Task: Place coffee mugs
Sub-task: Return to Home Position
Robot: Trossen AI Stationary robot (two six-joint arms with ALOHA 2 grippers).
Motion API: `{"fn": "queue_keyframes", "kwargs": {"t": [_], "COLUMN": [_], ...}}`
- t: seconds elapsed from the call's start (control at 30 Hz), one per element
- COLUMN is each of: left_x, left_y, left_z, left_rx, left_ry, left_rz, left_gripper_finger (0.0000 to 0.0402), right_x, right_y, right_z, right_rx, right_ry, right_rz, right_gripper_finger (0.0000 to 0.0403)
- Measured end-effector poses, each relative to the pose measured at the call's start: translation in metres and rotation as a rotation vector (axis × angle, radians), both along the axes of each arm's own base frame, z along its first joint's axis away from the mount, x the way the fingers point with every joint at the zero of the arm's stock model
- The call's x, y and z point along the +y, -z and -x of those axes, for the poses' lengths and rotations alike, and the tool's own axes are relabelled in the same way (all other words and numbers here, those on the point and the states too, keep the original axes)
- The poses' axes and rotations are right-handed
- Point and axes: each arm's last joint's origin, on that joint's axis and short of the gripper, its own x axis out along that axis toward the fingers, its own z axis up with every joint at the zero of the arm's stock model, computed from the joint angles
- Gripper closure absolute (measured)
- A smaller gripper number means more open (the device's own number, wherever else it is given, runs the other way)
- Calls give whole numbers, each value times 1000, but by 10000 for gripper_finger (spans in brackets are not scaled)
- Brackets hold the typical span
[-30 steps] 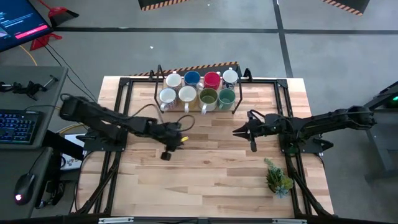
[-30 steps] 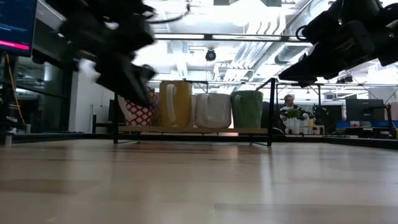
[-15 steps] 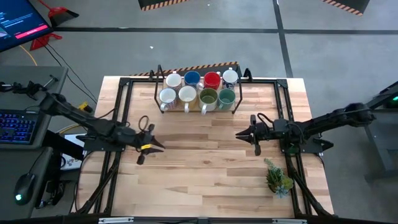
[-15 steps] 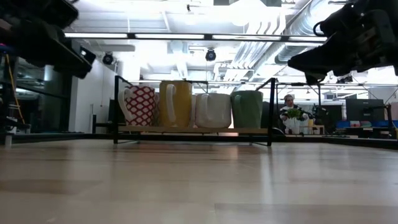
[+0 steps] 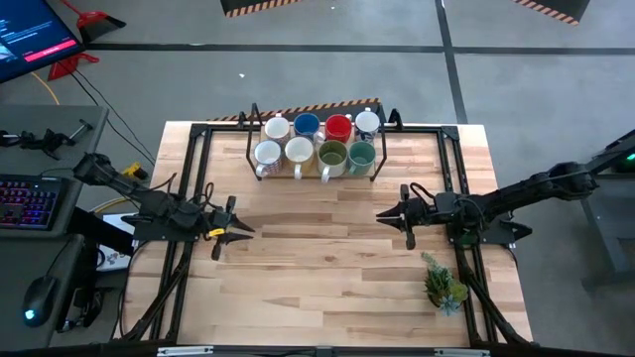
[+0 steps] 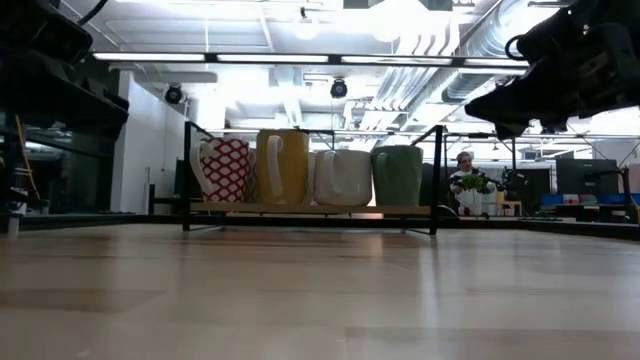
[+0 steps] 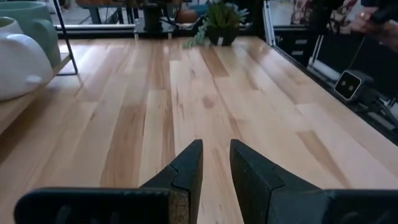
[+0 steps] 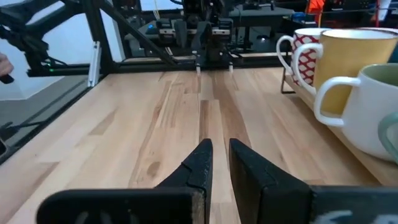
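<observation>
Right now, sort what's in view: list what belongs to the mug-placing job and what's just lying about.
Belongs to the job: coffee mugs, eight on the rack, in two rows of four.
Just lying about: potted plant on the table; keyboard and mouse off it.

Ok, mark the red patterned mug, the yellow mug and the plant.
red patterned mug (image 6: 228, 170), low view, its patterned side.
yellow mug (image 6: 283, 166), low view, its body.
plant (image 5: 444, 284), high view, its leaves.
</observation>
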Motion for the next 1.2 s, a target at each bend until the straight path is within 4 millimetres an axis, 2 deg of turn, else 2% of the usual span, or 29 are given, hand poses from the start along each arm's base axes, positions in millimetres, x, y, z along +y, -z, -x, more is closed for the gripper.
{"fn": "queue_keyframes", "kwargs": {"t": [0.27,0.4,0.63,0.9,1.2], "left_x": [2,5,13,21,32], "left_y": [-4,-8,-9,-18,-9], "left_z": [2,0,-2,-5,-6], "left_rx": [-88,-130,-134,-237,-140], "left_ry": [-2,-27,-92,-91,-197], "left_rz": [-10,-41,-16,-170,-243], "left_gripper_finger": [332,332,333,333,332], "right_x": [0,-1,0,-4,-4], "right_y": [3,14,11,11,15], "right_z": [1,8,9,9,10], "right_rx": [18,16,-9,-16,27], "right_ry": [1,-5,-52,-38,-58], "right_rz": [42,42,90,132,132], "right_gripper_finger": [368,368,368,368,368]}}
